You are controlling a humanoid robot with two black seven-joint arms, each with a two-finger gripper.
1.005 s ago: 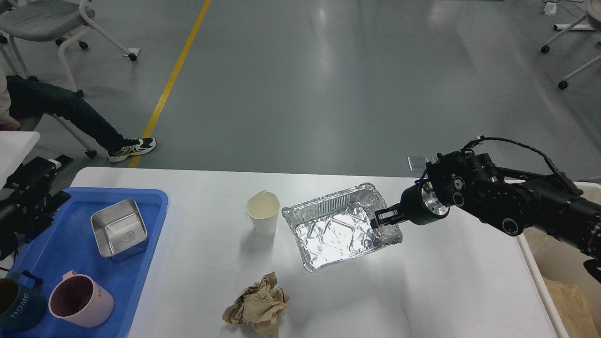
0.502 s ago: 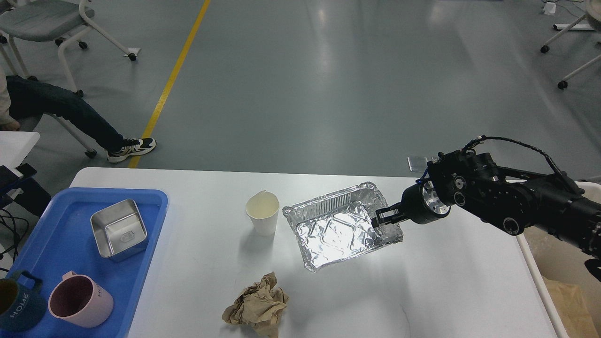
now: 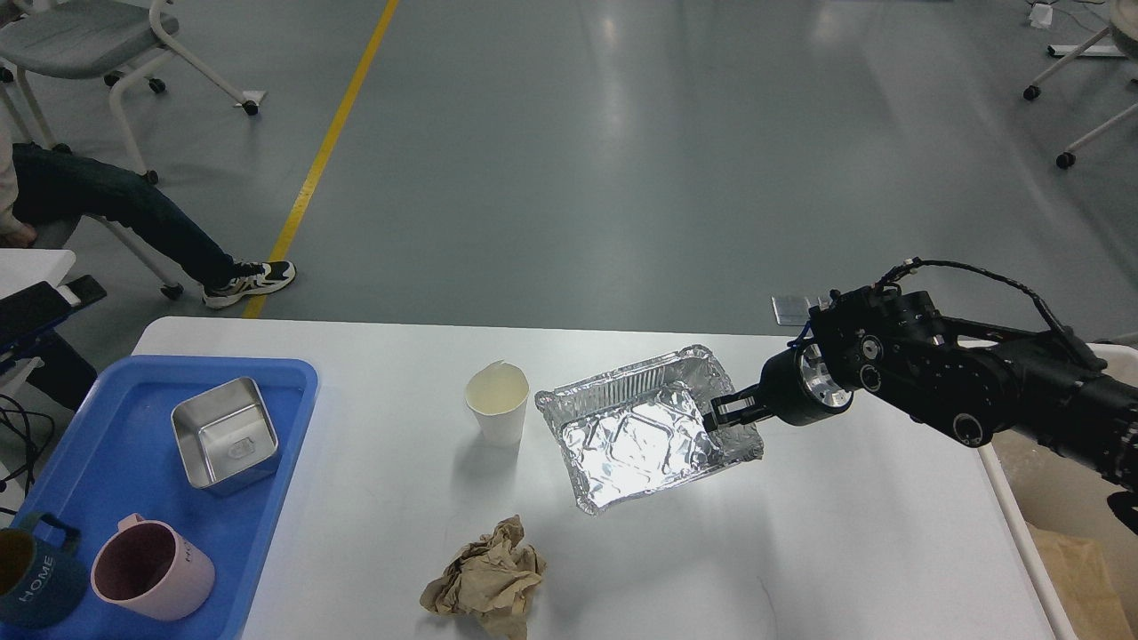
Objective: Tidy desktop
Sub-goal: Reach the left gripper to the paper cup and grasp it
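My right claw [image 3: 722, 412] reaches in from three o'clock and is clamped on the right rim of the crinkled silver foil tray [image 3: 642, 428], which is held up above the middle of the large white counter [image 3: 800, 551]. Just beside the tray at nine o'clock stands a white paper cup [image 3: 498, 402], upright. A crumpled brown paper wad [image 3: 486, 578] lies toward six o'clock. At the counter's nine o'clock edge a blue plastic tray [image 3: 133, 453] carries a square steel tin [image 3: 225, 433], a pink mug [image 3: 151, 569] and a dark teal mug [image 3: 31, 580]. My left claw is raised at the far left edge of view.
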